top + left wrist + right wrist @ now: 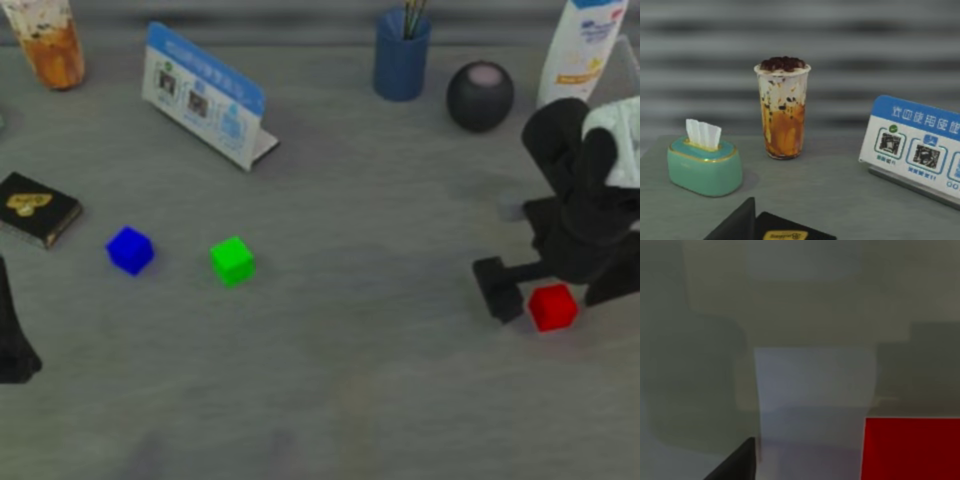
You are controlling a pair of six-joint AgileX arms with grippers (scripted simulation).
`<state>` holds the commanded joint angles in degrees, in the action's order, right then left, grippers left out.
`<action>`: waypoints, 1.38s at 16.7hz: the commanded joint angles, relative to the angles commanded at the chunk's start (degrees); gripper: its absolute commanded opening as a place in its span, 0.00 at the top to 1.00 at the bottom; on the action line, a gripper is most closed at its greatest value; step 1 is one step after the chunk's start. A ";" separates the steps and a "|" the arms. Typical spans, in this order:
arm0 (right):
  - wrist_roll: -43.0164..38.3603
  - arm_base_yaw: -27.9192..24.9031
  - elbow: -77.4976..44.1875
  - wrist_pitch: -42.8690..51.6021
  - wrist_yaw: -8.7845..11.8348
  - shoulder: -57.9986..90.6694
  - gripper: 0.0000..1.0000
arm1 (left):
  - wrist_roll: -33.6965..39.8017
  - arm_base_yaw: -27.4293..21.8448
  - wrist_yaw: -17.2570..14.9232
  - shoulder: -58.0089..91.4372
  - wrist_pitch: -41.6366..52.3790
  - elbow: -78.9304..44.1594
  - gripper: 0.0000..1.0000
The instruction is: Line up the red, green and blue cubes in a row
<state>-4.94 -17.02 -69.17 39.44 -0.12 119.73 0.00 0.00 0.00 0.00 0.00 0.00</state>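
Because the small bright red cube (552, 306) sits off-centre between the spread fingers of the right gripper (553, 290), closing now could nudge it aside or pinch a corner. That gripper stands open, holding nothing; contact cannot be confirmed. The small bright green cube (232, 260) and deep blue cube (130, 250) lie well apart toward nine o'clock. The left gripper (15, 345) is parked at the left edge.
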 joint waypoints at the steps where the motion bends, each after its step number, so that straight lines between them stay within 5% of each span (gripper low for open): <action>1: 0.00 0.00 0.00 0.00 0.00 0.00 0.45 | 0.00 0.00 0.00 0.00 0.00 0.00 0.00; 8: 0.00 0.00 0.00 0.00 0.00 0.00 0.98 | 0.00 0.00 0.00 0.00 0.00 0.00 0.00; 16: 0.00 0.00 0.00 0.00 0.00 0.00 1.00 | 0.00 0.00 0.00 0.00 0.00 0.00 0.00; 23: 0.13 -0.18 -5.98 10.31 -0.16 -6.29 1.00 | 0.00 0.00 0.00 0.00 0.00 0.00 0.00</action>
<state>-4.81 -17.20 -75.15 49.75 -0.28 113.44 0.00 0.00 0.00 0.00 0.00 0.00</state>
